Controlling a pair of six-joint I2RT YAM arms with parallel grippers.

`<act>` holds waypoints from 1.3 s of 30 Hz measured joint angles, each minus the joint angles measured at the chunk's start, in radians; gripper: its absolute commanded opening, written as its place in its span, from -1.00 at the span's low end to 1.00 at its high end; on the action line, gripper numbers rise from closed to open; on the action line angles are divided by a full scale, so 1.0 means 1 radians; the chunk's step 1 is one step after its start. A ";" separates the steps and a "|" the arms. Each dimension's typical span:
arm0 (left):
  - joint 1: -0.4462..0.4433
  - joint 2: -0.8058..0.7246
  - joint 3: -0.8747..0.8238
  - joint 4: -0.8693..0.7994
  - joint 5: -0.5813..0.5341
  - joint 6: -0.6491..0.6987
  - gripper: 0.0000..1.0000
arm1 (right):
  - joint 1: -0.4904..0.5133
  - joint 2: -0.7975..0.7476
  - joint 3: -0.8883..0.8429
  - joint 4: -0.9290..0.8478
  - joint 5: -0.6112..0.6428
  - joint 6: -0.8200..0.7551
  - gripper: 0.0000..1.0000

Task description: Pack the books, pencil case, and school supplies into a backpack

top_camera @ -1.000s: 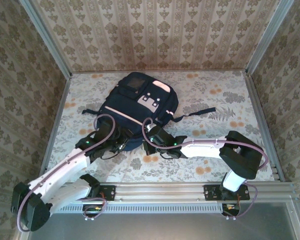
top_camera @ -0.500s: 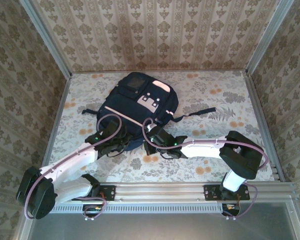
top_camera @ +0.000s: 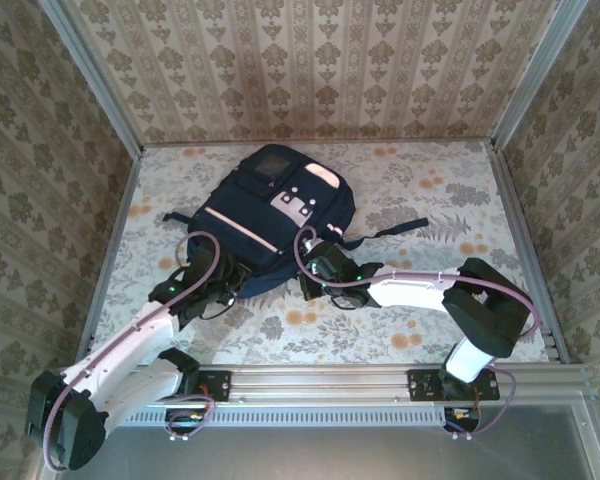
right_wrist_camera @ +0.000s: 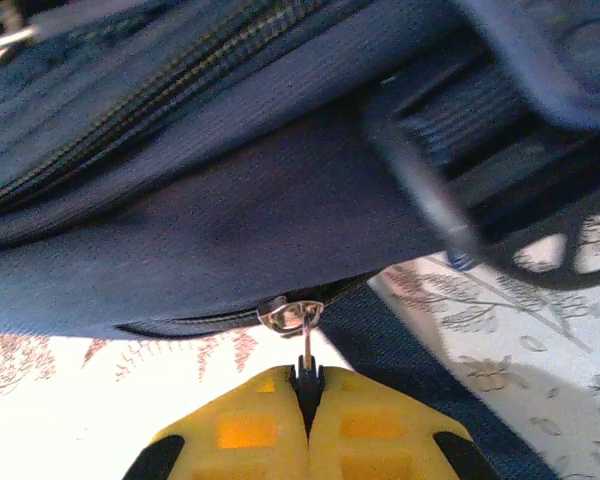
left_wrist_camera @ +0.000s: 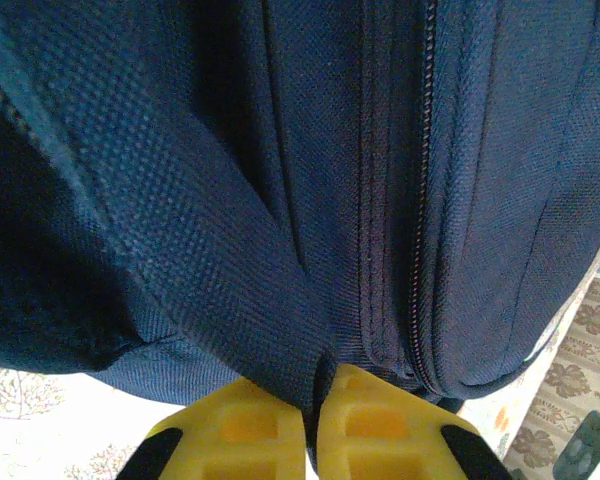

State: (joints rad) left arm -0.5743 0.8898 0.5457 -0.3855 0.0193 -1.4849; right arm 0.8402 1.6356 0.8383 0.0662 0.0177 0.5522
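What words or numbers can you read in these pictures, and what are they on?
No text can be read anywhere.
On the large navy blue fabric backpack: no legible words, brand or numbers.
On its pale grey patch: small dark marks, too small to read.
On the small metal zipper pull: no writing visible.

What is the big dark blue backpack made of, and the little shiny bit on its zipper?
The large navy blue backpack looks like coarse woven fabric, probably nylon or polyester: a matte, grainy weave and stitched seams show. The small silvery zipper pull looks like metal, since it glints; coated plastic can't be ruled out.
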 measured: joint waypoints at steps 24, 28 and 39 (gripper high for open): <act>-0.001 0.067 0.069 0.009 0.105 0.226 0.56 | -0.161 -0.098 -0.072 -0.071 -0.043 0.053 -1.00; 0.000 -0.012 0.149 -0.064 0.077 0.354 1.00 | -0.253 -0.124 -0.080 -0.107 -0.051 0.053 -1.00; 0.056 -0.189 0.180 -0.123 0.083 0.635 1.00 | -0.497 -0.130 -0.079 -0.221 -0.023 0.053 -1.00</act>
State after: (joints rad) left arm -0.5182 0.7010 0.7254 -0.5087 0.1024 -0.8497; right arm 0.3435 1.5051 0.7597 -0.1547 -0.0048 0.6052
